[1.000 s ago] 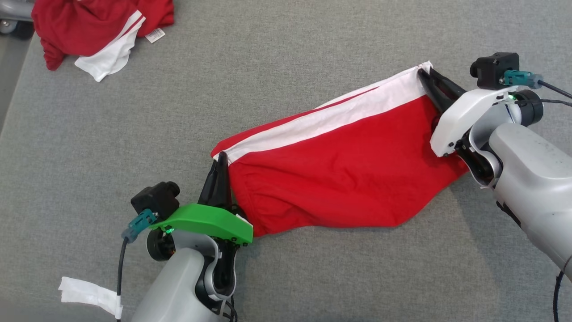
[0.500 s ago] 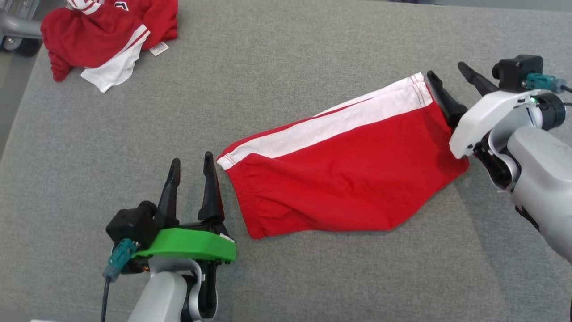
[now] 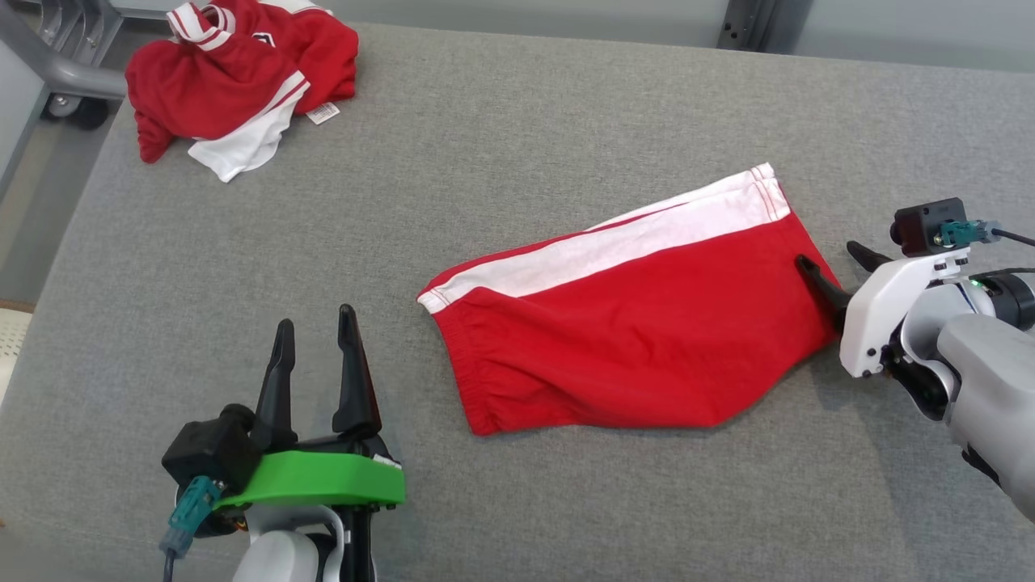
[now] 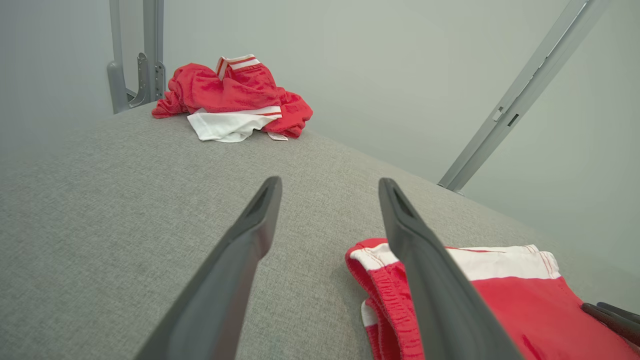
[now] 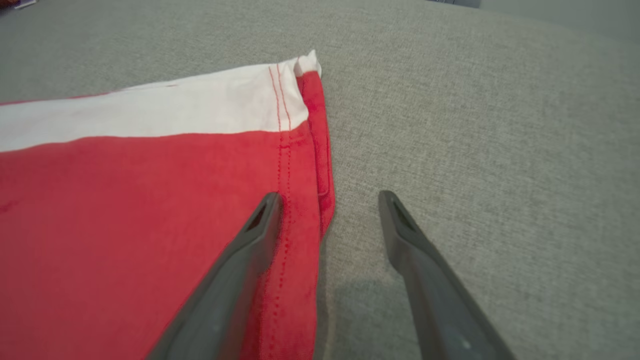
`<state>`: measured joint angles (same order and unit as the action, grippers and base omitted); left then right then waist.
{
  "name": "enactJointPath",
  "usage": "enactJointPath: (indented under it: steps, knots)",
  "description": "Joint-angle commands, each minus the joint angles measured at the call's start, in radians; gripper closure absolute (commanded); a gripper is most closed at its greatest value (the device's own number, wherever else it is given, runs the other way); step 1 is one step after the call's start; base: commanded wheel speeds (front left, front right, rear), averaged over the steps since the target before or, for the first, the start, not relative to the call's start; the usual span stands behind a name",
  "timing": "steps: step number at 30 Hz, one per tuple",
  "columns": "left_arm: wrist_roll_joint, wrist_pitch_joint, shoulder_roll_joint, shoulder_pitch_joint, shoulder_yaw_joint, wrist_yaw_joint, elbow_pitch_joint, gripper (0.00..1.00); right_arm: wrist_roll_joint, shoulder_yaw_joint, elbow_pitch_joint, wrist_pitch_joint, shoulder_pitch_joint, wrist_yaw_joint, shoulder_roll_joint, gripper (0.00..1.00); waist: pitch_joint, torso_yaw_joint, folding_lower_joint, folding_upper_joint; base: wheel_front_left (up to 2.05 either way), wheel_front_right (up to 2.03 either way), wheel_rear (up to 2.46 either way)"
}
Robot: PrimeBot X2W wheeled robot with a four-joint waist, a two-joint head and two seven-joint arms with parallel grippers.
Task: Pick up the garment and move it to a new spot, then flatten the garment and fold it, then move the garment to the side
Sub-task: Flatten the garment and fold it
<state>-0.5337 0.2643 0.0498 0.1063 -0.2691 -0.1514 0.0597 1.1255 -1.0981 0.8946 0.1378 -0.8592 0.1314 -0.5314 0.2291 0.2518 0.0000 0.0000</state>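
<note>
The garment (image 3: 631,323) is a pair of red shorts with a white side stripe, lying folded and flat on the grey surface (image 3: 517,137). My left gripper (image 3: 315,327) stands open at the lower left, a short way left of the waistband end (image 4: 372,270), holding nothing. My right gripper (image 3: 829,255) is open at the hem end; one finger hangs over the red hem (image 5: 300,200), the other over bare grey cloth. In the right wrist view the open gripper (image 5: 330,197) straddles the hem's edge with nothing gripped.
A crumpled pile of red and white clothes (image 3: 238,81) lies at the far left corner, also in the left wrist view (image 4: 235,100). Grey metal frame bars (image 3: 57,61) stand beyond that corner. The surface's left edge (image 3: 48,267) drops to the floor.
Both grippers opened and let go of the garment, which now lies flat. The left arm pulled back from its waistband end; the right gripper is still at the hem. The head camera tilted, so the whole picture shifted downward.
</note>
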Motion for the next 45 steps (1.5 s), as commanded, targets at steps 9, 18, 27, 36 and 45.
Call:
enactJointPath:
  steps: [9,18,27,36,45]
  knots:
    - [0.015,0.000,0.002,-0.026,0.022,-0.006,-0.014,0.00,0.073,-0.030,0.046,-0.083,0.029,-0.001,0.023,0.58,0.000,0.047,0.0000,0.0000,0.00,0.00,0.00]
    - [0.036,0.000,0.004,-0.024,0.028,-0.002,-0.011,0.00,0.136,-0.031,0.009,-0.083,0.031,-0.001,0.021,1.00,-0.008,0.022,0.0000,0.0000,0.00,0.00,0.00]
    - [0.069,-0.002,0.024,-0.008,0.026,0.001,0.017,0.00,0.148,-0.051,-0.035,-0.003,0.040,-0.001,0.008,1.00,-0.039,-0.074,0.0000,0.0000,0.00,0.00,0.00]
    - [0.079,-0.013,0.055,0.013,0.023,-0.001,0.059,0.00,0.173,-0.056,-0.044,0.053,0.058,-0.001,-0.004,1.00,-0.057,-0.217,0.0000,0.0000,0.00,0.00,0.00]
    - [0.113,-0.022,0.083,0.042,-0.002,0.006,0.096,0.00,0.204,-0.043,-0.036,0.092,0.077,-0.001,-0.009,1.00,-0.062,-0.313,0.0000,0.0000,0.00,0.00,0.00]
